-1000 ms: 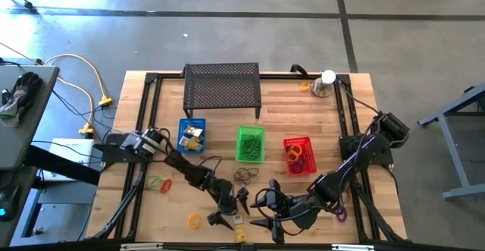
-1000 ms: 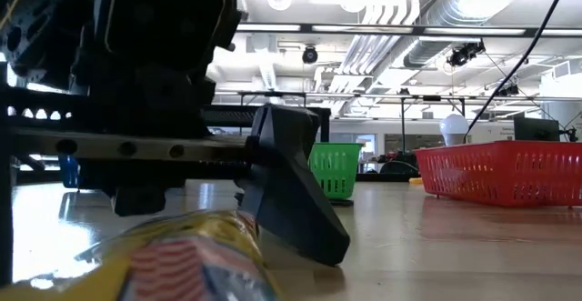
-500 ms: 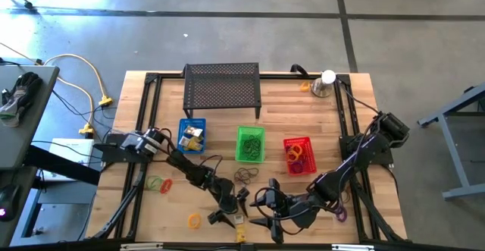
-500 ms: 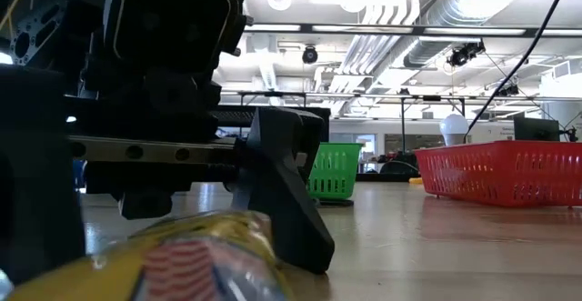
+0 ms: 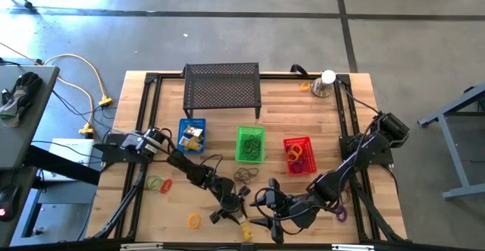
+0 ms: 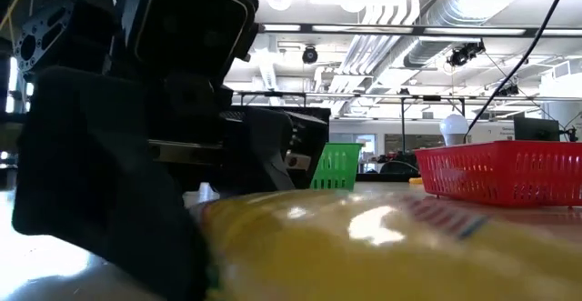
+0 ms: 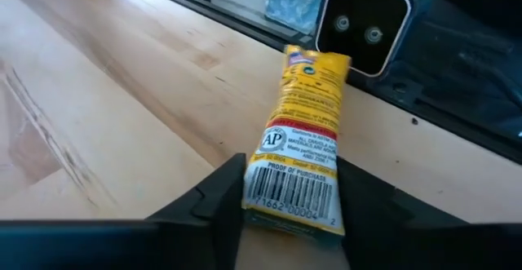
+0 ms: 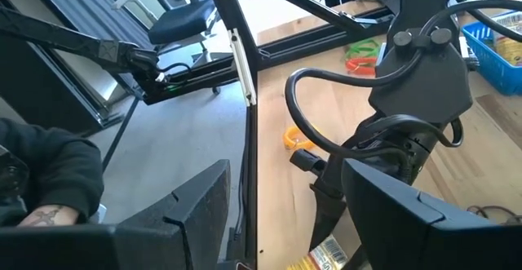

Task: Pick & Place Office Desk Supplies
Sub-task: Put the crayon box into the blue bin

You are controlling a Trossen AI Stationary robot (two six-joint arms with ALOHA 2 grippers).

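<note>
A yellow packet (image 7: 300, 131) with a barcode lies on the wooden table near its front edge (image 5: 244, 230), and it fills the bottom of the low view (image 6: 382, 246). My left gripper (image 7: 289, 213) is down at the table (image 5: 231, 214), shut on this packet. My right gripper (image 8: 285, 221) hangs open above the front edge (image 5: 269, 224), to the packet's right, with nothing between its fingers. Loose loops lie around: orange (image 5: 195, 221), green and red (image 5: 159, 183), dark (image 5: 244, 175) and purple (image 5: 341, 213). My left gripper pinches the packet's barcode end (image 7: 289, 195) between its two fingers, one on each long side. The fingers (image 7: 216, 201) come in low, slanting slightly down toward the table's front edge, and lie along the packet. The packet rests on the table, its other end (image 7: 316, 62) against the black camera housing.
Blue (image 5: 192, 136), green (image 5: 250, 143) and red (image 5: 298, 154) baskets stand in a row mid-table. A black mesh shelf (image 5: 222, 88) and a silver cup with a white ball (image 5: 324, 84) are at the back. A person's sleeve (image 8: 41, 172) shows beyond the table's edge.
My left gripper's fingers have closed in from wide apart onto the yellow packet's sides, without the hand shifting. The packet has slid toward the table's front edge and now fills far more of the low view.
</note>
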